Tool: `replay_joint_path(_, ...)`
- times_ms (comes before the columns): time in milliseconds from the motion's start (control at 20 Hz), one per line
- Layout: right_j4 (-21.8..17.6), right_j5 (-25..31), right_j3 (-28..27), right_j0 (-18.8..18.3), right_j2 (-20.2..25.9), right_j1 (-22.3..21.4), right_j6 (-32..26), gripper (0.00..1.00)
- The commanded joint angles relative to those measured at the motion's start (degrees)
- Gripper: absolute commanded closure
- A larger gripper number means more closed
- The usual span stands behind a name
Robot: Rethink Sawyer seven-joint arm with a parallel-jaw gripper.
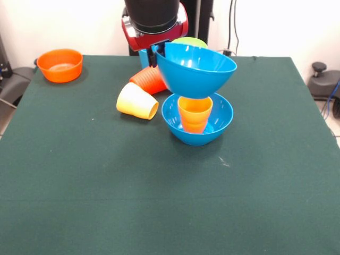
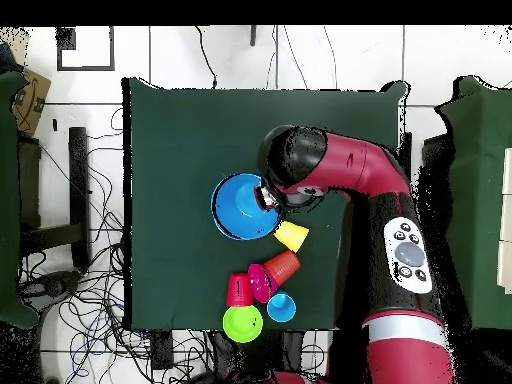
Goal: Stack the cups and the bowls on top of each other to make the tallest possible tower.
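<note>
Front view: gripper (image 1: 157, 57) holding glossy round blue bowl (image 1: 196, 69) aloft.

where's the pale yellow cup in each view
Front view: the pale yellow cup lies on its side left of centre, beside the blue bowl on the cloth.
Overhead view: it shows just right of centre, at the lower right edge of the big blue disc.
Shared landmark: the raised blue bowl held by the gripper, with the yellow cup next to it.

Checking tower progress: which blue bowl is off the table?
The upper blue bowl, held tilted by the gripper; the lower blue bowl sits on the table, holding an orange cup.
</note>
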Motion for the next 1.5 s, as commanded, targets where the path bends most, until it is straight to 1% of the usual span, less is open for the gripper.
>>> replay_joint_path(50,0.40,-6.63,2.76,1.69,1.00,3.49,11.41,1.00)
replay_joint_path(300,0.14,-8.53,2.03,2.26,0.48,4.74,11.96,1.00)
replay_joint_path(500,0.31,-8.86,1.83,2.51,0.23,4.94,11.82,1.00)
replay_joint_path(900,1.38,-9.22,3.09,2.53,0.29,5.50,11.83,1.00)
replay_joint_path(1250,1.13,-9.28,3.33,2.97,-0.32,5.32,11.71,1.00)
replay_joint_path(1500,0.90,-10.51,3.79,3.39,-0.91,4.77,11.51,1.00)
